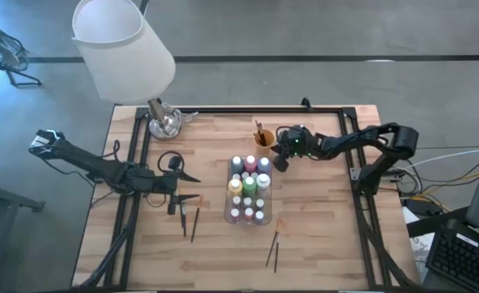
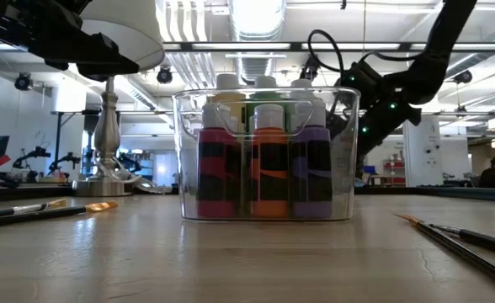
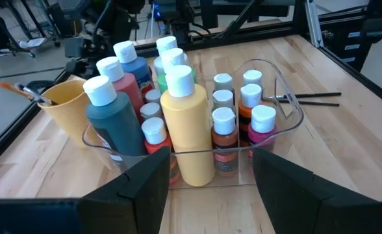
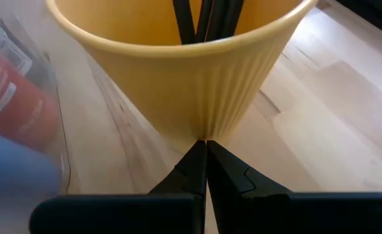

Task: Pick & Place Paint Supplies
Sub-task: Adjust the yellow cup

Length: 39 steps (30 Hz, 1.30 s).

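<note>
Looking down, the tray [image 1: 248,213] of paint bottles [image 1: 249,185] sits mid-table, orange cup [image 1: 264,138] toward the far edge. The right wrist view shows the right gripper [image 4: 206,166] pinched shut, empty, just beside that cup; the left gripper [image 3: 207,179] gapes wide before the tray.

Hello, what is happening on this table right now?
A two-armed robot is sorting paint supplies. The paint bottles stand in the clear tray at the table's middle, and some brushes stand in the yellow cup. The right gripper is shut and empty, right beside that cup. The left gripper is open, holds nothing and faces the tray. Loose brushes still lie on the wood.
</note>
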Tool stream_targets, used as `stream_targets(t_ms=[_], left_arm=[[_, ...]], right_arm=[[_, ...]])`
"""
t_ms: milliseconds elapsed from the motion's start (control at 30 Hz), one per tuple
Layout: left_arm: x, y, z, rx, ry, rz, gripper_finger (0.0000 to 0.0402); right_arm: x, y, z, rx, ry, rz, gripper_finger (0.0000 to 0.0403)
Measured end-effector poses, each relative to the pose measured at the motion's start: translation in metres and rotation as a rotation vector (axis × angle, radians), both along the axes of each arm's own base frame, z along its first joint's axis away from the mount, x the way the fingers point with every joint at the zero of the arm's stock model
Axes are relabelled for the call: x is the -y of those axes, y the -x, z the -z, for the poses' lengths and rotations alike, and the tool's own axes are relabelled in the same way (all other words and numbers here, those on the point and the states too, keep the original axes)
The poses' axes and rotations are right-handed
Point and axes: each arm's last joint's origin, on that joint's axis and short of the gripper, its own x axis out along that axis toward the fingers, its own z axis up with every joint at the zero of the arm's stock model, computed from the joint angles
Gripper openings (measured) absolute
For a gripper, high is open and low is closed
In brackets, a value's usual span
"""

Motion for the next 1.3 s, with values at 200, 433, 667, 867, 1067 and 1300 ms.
stream_targets(t_ms=[200,433,667,867,1067,1300], left_arm=[[0.000,0.000,0.000,0.000,0.000,0.000,0.0223],[0.000,0.000,0.000,0.000,0.000,0.000,0.0222],[0.000,0.000,0.000,0.000,0.000,0.000,0.0222],[0.000,0.000,0.000,-0.001,0.000,0.000,0.0223],[0.000,0.000,0.000,0.000,0.000,0.000,0.0222],[0.000,0.000,0.000,0.000,0.000,0.000,0.0222]], right_arm=[[0.004,-0.010,-0.002,0.012,0.003,-0.022,0.0008],[0.009,-0.021,-0.004,0.020,0.015,-0.034,0.0008],[0.015,-0.028,-0.008,0.021,0.033,-0.065,0.0008],[0.025,-0.025,-0.021,0.003,0.026,-0.063,0.0008],[0.032,-0.029,-0.030,0.045,0.012,-0.085,0.0008],[0.035,-0.033,-0.035,0.062,0.022,-0.090,0.0008]])
